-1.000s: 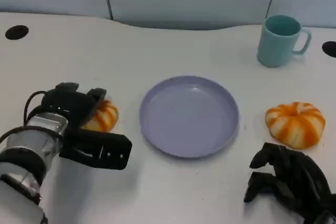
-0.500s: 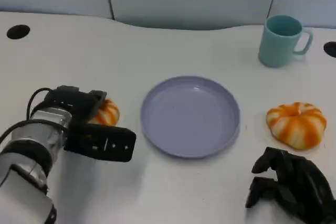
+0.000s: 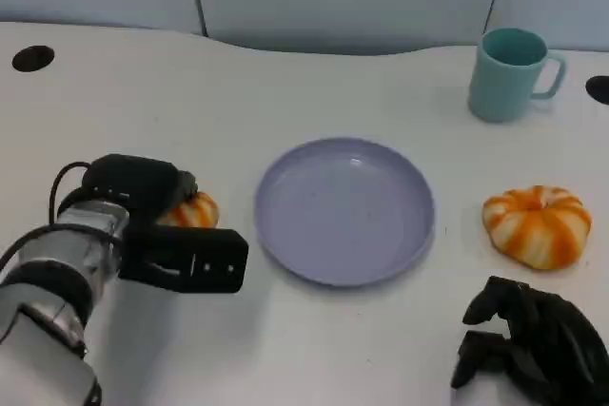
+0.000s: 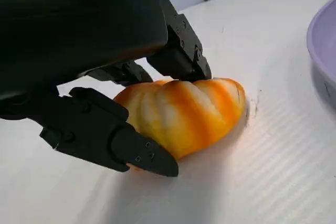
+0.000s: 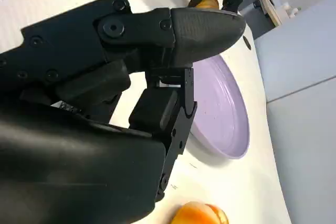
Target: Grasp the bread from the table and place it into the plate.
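Note:
Two orange-and-white striped breads lie on the white table. My left hand (image 3: 143, 221) has come down over the left bread (image 3: 195, 211); in the left wrist view its fingers (image 4: 181, 59) press the far side of this bread (image 4: 189, 108) and the thumb (image 4: 131, 148) lies against the near side. The bread still rests on the table. The lavender plate (image 3: 344, 211) sits empty just right of it, and its rim (image 4: 323, 51) shows in the left wrist view. The other bread (image 3: 536, 225) lies right of the plate. My right hand (image 3: 528, 344) rests near the front edge, fingers curled, holding nothing.
A teal mug (image 3: 509, 73) stands at the back right. Dark round holes (image 3: 32, 57) mark the table's far corners. The right wrist view shows the plate (image 5: 220, 103) and the right bread (image 5: 199, 214) beyond my right hand's fingers (image 5: 163, 114).
My left hand has lowered and closed over the left bread, covering more of it. The right hand has drawn slightly back toward the front edge.

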